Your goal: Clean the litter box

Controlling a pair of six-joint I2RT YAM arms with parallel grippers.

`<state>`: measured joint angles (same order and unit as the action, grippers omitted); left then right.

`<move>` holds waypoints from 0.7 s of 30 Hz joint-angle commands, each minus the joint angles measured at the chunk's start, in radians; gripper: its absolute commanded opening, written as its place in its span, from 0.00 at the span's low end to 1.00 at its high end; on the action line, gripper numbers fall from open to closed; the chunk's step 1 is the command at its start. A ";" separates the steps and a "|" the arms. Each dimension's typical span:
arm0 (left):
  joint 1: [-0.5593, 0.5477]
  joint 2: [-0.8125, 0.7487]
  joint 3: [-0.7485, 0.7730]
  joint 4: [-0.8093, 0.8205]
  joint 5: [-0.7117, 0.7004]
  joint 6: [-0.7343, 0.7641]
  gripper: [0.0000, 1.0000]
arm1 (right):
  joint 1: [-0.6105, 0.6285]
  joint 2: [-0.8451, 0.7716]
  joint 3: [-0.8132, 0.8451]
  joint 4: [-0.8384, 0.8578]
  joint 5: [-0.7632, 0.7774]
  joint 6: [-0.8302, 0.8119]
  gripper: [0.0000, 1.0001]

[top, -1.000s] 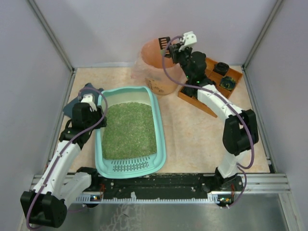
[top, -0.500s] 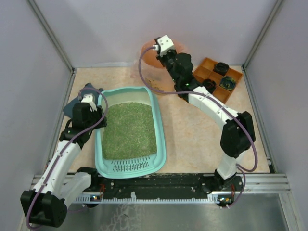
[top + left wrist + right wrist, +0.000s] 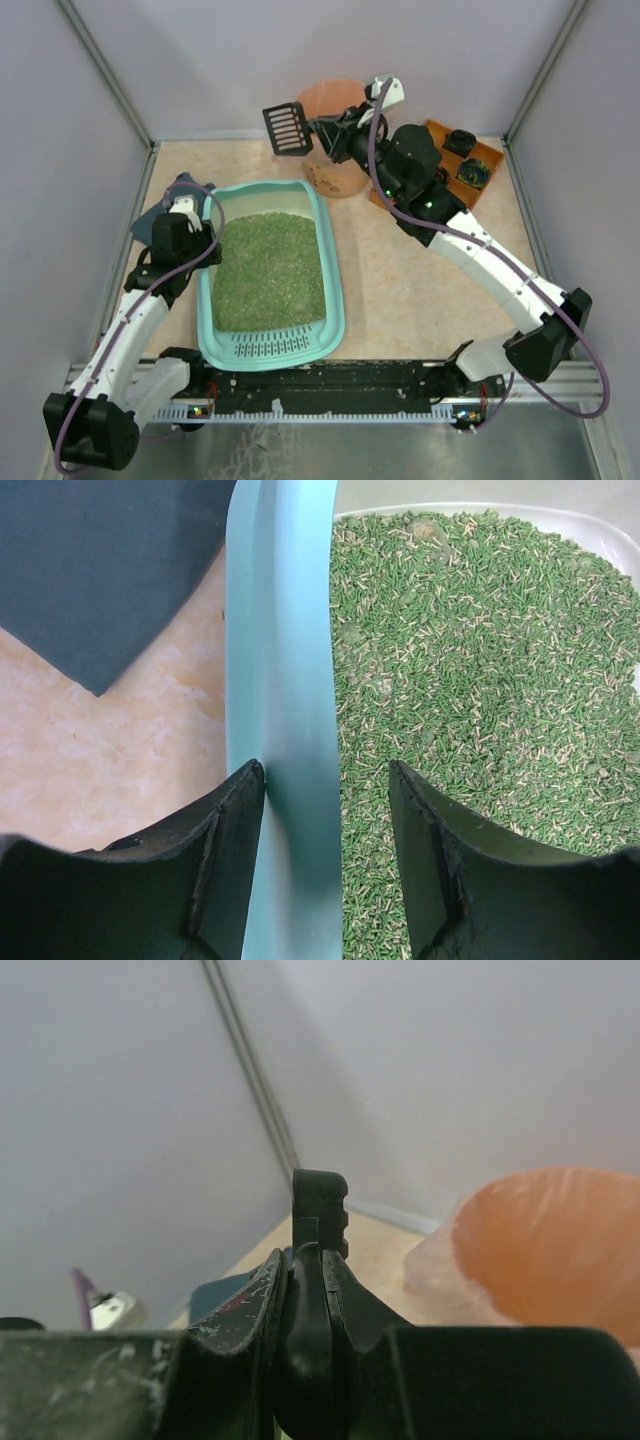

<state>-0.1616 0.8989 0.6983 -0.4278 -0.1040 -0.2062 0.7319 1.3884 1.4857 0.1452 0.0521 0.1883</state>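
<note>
The teal litter box (image 3: 334, 290) lies left of centre, with green litter (image 3: 268, 270) and its slotted ledge (image 3: 270, 345) at the near end. My left gripper (image 3: 203, 232) is open, its jaws straddling the box's left rim (image 3: 280, 680): one finger (image 3: 235, 820) touches the rim's outer edge, the other finger (image 3: 420, 830) hangs over the litter (image 3: 480, 660). My right gripper (image 3: 335, 135) is shut on the handle of a black slotted scoop (image 3: 287, 128), held in the air left of the peach-lined bin (image 3: 340, 175). In the right wrist view the scoop (image 3: 320, 1205) shows edge-on above the gripper (image 3: 306, 1260).
The round bin (image 3: 550, 1250) stands at the back behind the litter box. An orange compartmented tray (image 3: 485, 155) with dark items sits back right. A dark blue-grey flat piece (image 3: 100, 570) lies on the floor by the box's left rim. Grey walls close in all round.
The right arm swung the scoop from over the bin out to the bin's left, rising and drawing back. The left arm and the litter box stayed put.
</note>
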 commanded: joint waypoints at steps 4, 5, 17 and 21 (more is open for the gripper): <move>-0.003 -0.002 0.008 -0.010 -0.012 -0.018 0.58 | 0.047 0.023 -0.035 -0.211 -0.011 0.310 0.00; -0.003 -0.002 0.008 -0.009 -0.010 -0.018 0.58 | 0.055 0.036 -0.038 -0.222 -0.006 0.328 0.00; -0.003 0.010 0.009 -0.005 0.023 -0.007 0.53 | 0.085 0.413 0.132 -0.342 0.011 0.493 0.00; -0.004 0.014 0.009 -0.010 0.011 -0.009 0.53 | 0.089 0.530 0.238 -0.417 0.083 0.464 0.00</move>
<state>-0.1612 0.9051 0.6983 -0.4294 -0.1123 -0.2111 0.8097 1.8656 1.5890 -0.2230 0.0650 0.6460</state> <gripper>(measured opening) 0.531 0.162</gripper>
